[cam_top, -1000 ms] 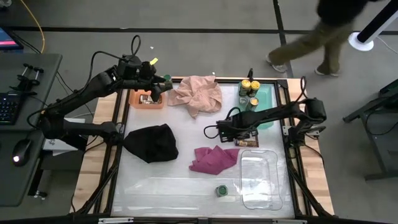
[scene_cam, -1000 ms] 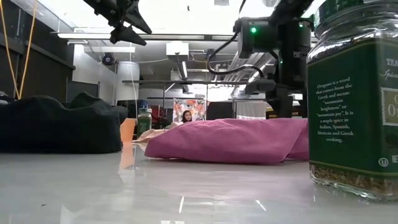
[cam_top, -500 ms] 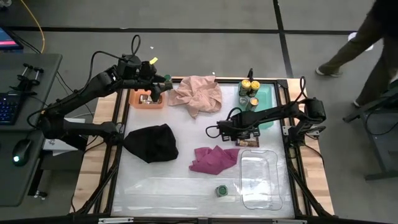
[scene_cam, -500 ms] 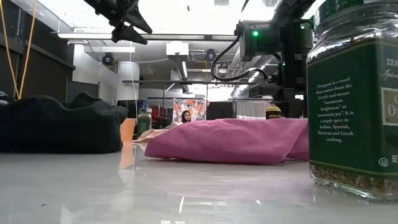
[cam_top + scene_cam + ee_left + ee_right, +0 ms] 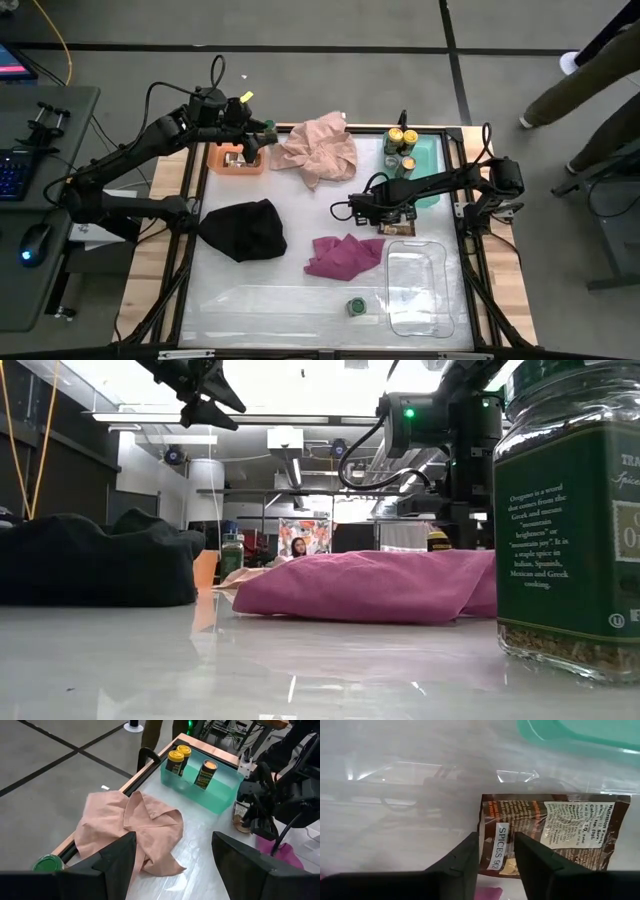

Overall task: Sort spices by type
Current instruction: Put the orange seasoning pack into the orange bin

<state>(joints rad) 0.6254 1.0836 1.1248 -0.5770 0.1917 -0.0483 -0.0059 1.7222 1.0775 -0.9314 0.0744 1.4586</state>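
Note:
A flat brown spice packet [image 5: 555, 835] lies on the table by the teal tray [image 5: 428, 170]. My right gripper [image 5: 496, 862] hangs over the packet's labelled end, fingers narrowly open. Three yellow-lidded jars [image 5: 176, 762] stand in the teal tray. One green-labelled jar [image 5: 355, 306] stands near the table's near edge and looms large in the low view [image 5: 570, 510]. A green lid [image 5: 48, 865] shows beside my left gripper [image 5: 175, 865], which hovers open over the orange tray [image 5: 237, 160]. My right gripper comes at the packet's labelled end [image 5: 495, 845] from above, one finger on each side of the label strip. The fingers themselves hide their tips, so I cannot tell whether they touch the packet, which lies flat on the table.
A pink cloth [image 5: 320, 150] lies between the orange and teal trays, a black cloth [image 5: 243, 228] at the left and a magenta cloth [image 5: 343, 255] in the middle. A clear tray [image 5: 415, 285] sits at the near right. A person's legs [image 5: 590, 80] show beyond the far right corner.
My right gripper has shifted a little toward the table's right, uncovering a yellow-lidded jar behind it in the low view. The person beyond the table has walked off to the right.

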